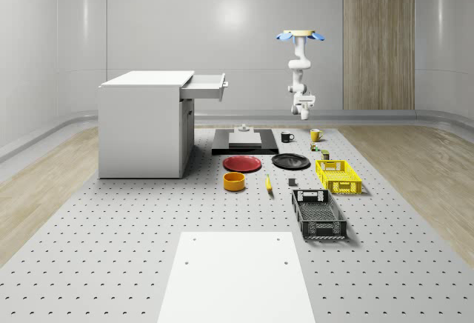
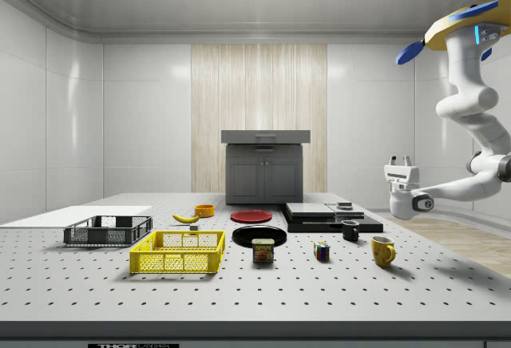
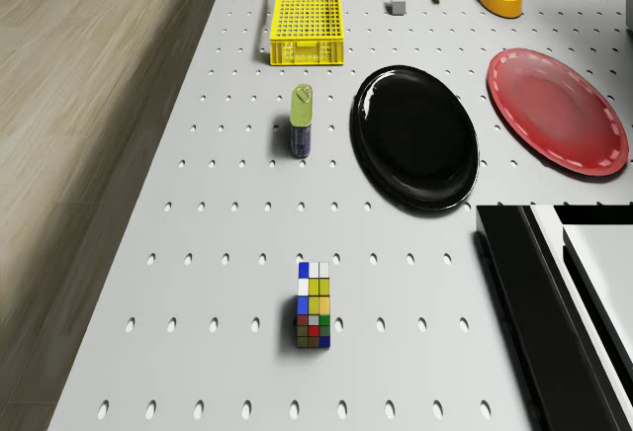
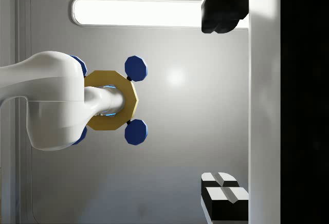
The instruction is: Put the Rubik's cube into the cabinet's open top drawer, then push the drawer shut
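While the arm hangs high above the surface's (image 1: 148, 219) far right side in the whole-scene view, its end effector (image 2: 399, 160) points upward with fingers spread and empty. Note that the multicoloured Rubik's cube (image 3: 313, 305) rests on the surface between a yellow mug (image 2: 382, 250) and a tin can (image 3: 301, 121). Descend from directly above: a slanted approach may strike either neighbour, although open surface surrounds the cube.
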`<state>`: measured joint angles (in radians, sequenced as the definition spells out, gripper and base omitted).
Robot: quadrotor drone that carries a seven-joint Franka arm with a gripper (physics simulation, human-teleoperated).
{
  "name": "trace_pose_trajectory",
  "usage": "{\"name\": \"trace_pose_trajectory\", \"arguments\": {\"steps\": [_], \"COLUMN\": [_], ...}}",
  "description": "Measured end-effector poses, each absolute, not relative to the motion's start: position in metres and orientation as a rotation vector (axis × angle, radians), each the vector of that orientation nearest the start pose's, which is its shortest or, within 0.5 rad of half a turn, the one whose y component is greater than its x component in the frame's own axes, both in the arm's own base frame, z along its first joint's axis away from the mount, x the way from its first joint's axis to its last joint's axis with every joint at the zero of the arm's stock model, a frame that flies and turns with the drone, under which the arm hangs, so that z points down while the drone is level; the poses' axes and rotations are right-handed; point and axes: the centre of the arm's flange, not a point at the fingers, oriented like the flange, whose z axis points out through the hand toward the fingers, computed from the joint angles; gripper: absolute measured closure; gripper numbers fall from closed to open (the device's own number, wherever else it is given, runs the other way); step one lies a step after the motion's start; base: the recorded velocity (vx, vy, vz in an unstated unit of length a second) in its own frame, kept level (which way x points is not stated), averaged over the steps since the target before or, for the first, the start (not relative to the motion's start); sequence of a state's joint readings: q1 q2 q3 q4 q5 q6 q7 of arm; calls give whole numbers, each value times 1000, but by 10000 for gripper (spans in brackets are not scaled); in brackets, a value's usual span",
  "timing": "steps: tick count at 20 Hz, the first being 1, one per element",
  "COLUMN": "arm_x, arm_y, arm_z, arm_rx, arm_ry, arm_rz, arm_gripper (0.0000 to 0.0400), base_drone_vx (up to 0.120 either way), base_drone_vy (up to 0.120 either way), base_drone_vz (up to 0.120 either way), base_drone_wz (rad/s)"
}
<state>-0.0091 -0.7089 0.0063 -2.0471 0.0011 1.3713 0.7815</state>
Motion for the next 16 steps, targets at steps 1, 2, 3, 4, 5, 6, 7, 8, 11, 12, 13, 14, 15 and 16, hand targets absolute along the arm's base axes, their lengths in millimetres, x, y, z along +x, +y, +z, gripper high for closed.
{"name": "trace_pose_trajectory", "arguments": {"steps": [1, 2, 3, 4, 5, 6, 7, 8, 11, 12, 13, 14, 15, 16], "arm_x": [303, 303, 303, 303, 303, 303, 303, 302, 302, 302, 302, 302, 302, 302], "arm_y": [0, 0, 1, 1, 1, 1, 1, 1, 2, 2, 3, 3, 4, 5], "arm_z": [691, 691, 691, 691, 691, 691, 691, 691, 691, 691, 691, 691, 691, 691], "arm_rx": [-2893, -2894, -2894, -2894, -2895, -2896, -2897, -2898, -2904, -2907, -2910, -2914, -2919, -2925], "arm_ry": [1198, 1199, 1199, 1199, 1199, 1200, 1200, 1201, 1203, 1204, 1206, 1208, 1210, 1212], "arm_rz": [-51, -53, -54, -56, -58, -60, -62, -64, -72, -76, -80, -84, -89, -95], "arm_gripper": [0, 0, 0, 0, 0, 0, 0, 0, 0, 0, 0, 0, 0, 0], "base_drone_vx": [120, 120, 120, 120, 120, 120, 120, 120, 120, 120, 120, 120, 120, 120], "base_drone_vy": [120, 120, 120, 120, 120, 120, 40, 0, 0, 0, 0, 0, 0, 0], "base_drone_vz": [0, 0, 0, 0, 0, 0, 0, 0, 0, 0, 0, 0, 0, 0], "base_drone_wz": [0, 0, 0, 0, 0, 0, 0, 0, 0, 0, 0, 0, 0, 0]}}
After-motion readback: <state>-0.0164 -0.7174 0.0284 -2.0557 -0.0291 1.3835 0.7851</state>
